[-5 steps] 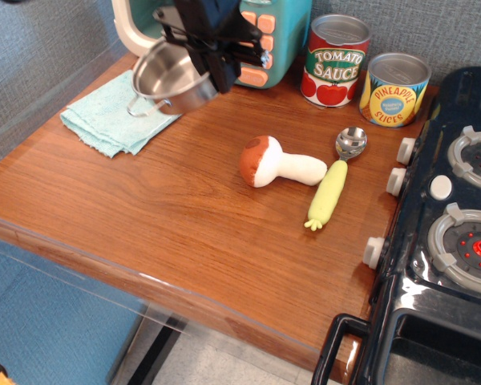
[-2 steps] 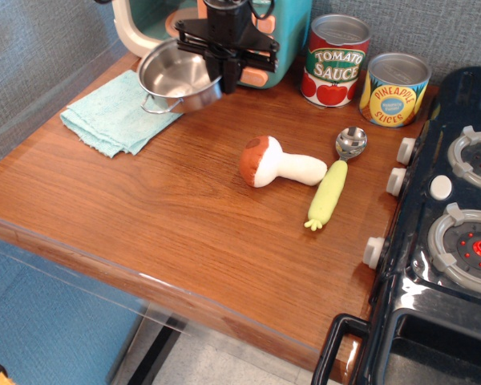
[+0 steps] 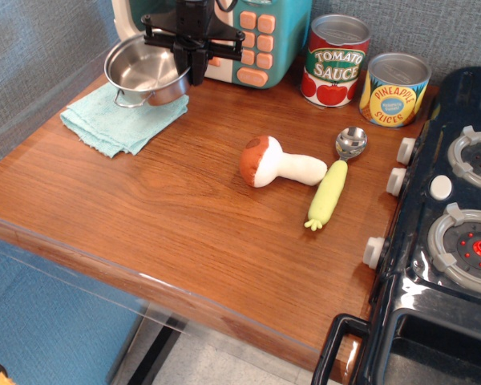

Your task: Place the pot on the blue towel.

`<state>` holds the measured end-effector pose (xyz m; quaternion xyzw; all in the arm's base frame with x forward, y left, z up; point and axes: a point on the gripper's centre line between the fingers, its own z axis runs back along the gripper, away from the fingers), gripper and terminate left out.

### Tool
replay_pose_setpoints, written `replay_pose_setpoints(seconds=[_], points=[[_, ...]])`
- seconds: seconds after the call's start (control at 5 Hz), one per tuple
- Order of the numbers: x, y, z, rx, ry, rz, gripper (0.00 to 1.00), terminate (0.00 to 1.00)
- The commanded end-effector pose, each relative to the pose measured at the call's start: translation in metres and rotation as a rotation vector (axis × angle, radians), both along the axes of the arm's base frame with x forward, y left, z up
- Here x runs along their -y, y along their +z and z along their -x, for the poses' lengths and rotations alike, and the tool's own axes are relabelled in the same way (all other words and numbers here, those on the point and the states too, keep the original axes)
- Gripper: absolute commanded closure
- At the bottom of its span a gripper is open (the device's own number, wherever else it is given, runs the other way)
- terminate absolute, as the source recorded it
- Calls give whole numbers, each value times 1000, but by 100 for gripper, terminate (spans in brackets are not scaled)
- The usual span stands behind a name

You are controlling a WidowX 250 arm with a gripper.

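One shift since last look: gripper [image 3: 194, 70], clamped on pot [image 3: 147, 74] rim, carried it leftward; pot now above blue towel [image 3: 120, 119], upper left. We judge lowering and release remain.

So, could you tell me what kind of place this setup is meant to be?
Most likely a toy kitchen play set on a wooden counter: a toy stove with knobs and burners, toy tomato sauce can and pineapple slices can, plus a plush mushroom.
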<state>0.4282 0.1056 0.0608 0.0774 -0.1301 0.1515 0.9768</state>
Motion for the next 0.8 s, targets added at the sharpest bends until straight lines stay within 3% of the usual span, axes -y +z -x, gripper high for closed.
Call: replay_pose_setpoints(seconds=[0.0, 0.6], points=[[-23, 19, 20, 6, 25, -33, 100, 0], [-49, 20, 40, -12, 91, -24, 100, 0]])
